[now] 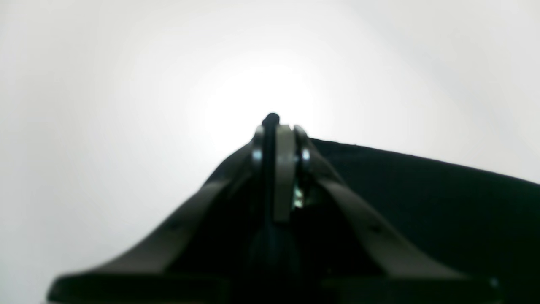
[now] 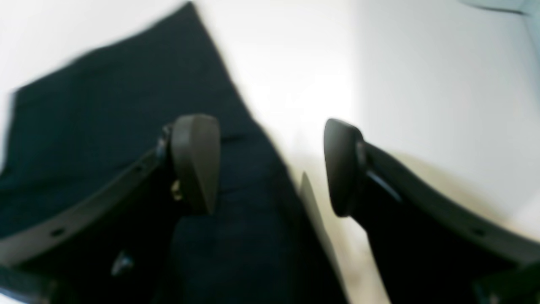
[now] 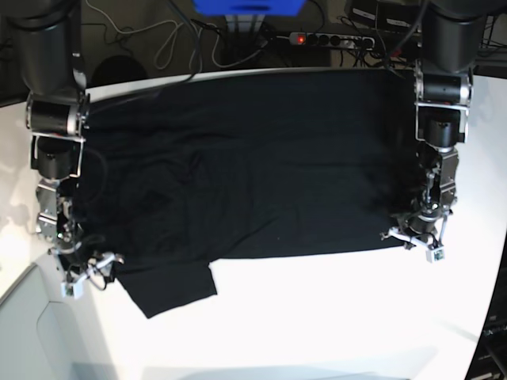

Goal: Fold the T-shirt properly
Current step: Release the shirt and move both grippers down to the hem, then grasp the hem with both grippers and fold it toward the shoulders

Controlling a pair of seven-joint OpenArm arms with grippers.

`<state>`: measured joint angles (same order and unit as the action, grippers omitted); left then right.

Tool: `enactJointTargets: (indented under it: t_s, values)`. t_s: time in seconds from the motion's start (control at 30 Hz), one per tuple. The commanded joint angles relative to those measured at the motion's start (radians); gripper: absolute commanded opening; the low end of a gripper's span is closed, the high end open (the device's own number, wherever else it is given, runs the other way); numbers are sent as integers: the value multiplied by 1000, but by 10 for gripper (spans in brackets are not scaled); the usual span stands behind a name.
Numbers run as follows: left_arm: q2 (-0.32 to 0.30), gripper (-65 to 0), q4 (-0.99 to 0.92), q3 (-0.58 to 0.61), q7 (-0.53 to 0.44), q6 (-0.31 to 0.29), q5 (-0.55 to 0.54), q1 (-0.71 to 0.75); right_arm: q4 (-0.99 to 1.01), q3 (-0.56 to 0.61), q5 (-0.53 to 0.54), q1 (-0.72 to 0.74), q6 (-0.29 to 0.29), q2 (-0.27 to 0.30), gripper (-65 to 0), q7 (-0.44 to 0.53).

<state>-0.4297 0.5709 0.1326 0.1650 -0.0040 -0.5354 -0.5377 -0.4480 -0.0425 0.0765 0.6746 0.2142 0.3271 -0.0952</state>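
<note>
Across the white worktop (image 3: 317, 309) the T-shirt (image 3: 253, 158) lay spread wide, plain black side up, so both of my arms could work a corner each for the first fold. One sleeve jutted out at the near edge by my right arm. My left end effector (image 1: 278, 126) was pinched tight on the shirt's edge, a sliver of black cloth showing between the pads, ready, I judged, to lift that corner. My right end effector (image 2: 270, 164) stood wide, holding nothing, one finger (image 2: 196, 162) over the cloth and the other over bare worktop, straddling the hem.
</note>
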Motion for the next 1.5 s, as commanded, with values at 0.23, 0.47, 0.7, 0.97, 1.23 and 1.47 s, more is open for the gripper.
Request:
enactJointTargets:
  t_s: [0.23,0.47,0.7,0.97,1.23,1.47]
  values:
    - [-7,-650,1,-1,51,3,4,-6,-10,54,13,-8,-51,5,-274,22]
    - [-8,-650,1,-3,52,3,1,-6,38,54,15,-19,-51,5,-285,24]
    - [-8,-650,1,-3,52,3,2,-6,38,54,15,-39,-48,4,-530,19]
    - [-10,-650,4,-3,57,3,4,-6,21,54,15,-49,-48,4,-647,18]
    - [-33,-650,116,-6,140,5,-5,18,-272,11,18,-160,-52,30,-647,-71]
    - [-31,-650,326,-67,206,11,-5,129,-539,-155,18,-263,-49,27,-647,-208]
